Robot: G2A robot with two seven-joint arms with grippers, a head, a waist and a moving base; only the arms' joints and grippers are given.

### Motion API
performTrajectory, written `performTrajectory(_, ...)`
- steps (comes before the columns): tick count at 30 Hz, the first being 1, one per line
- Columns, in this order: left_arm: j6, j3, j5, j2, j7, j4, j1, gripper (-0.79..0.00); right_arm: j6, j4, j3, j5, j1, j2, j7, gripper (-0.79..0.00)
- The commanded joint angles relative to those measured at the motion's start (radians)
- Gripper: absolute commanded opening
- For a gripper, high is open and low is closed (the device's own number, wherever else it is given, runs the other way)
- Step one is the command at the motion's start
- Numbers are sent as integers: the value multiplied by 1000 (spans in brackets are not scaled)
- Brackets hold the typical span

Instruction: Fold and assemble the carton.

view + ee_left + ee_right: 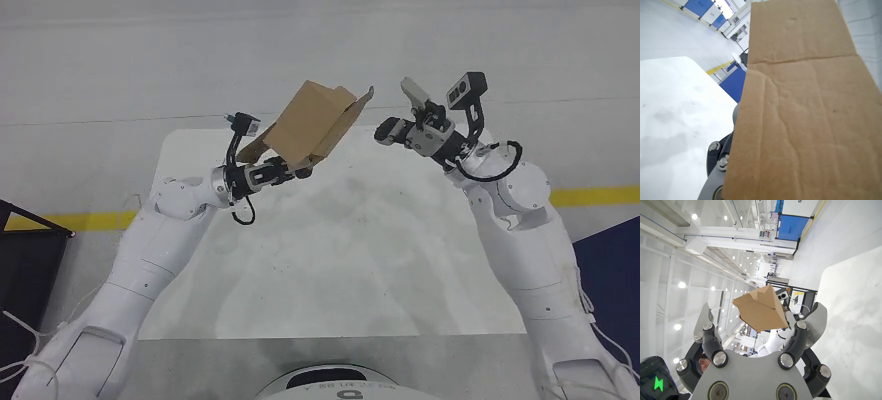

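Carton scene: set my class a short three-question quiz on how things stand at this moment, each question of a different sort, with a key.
1. True or false: the carton lies flat on the table.
2. Which one grips the carton? A. the left hand B. the right hand C. both
3. Fill the gap: the right hand is ____, with nothing held in it.

Key
1. False: it is held up, tilted, over the table.
2. A
3. open
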State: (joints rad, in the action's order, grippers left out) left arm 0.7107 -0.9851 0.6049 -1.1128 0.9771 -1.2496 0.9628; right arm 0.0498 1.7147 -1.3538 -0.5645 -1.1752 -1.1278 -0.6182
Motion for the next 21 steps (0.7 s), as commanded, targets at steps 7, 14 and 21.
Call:
performTrajectory(7, -150, -11, 531, -15, 280, -4, 55, -785, 384, 43, -73, 178, 1, 3, 4, 0)
performTrajectory(14, -439, 39, 750, -43, 425, 22, 69, -785, 486, 41, 2, 412, 45, -14, 150, -99)
performTrajectory(21, -576, 81, 825, -70, 451, 20, 80, -785, 545, 17, 73, 478, 88, -33, 247, -188)
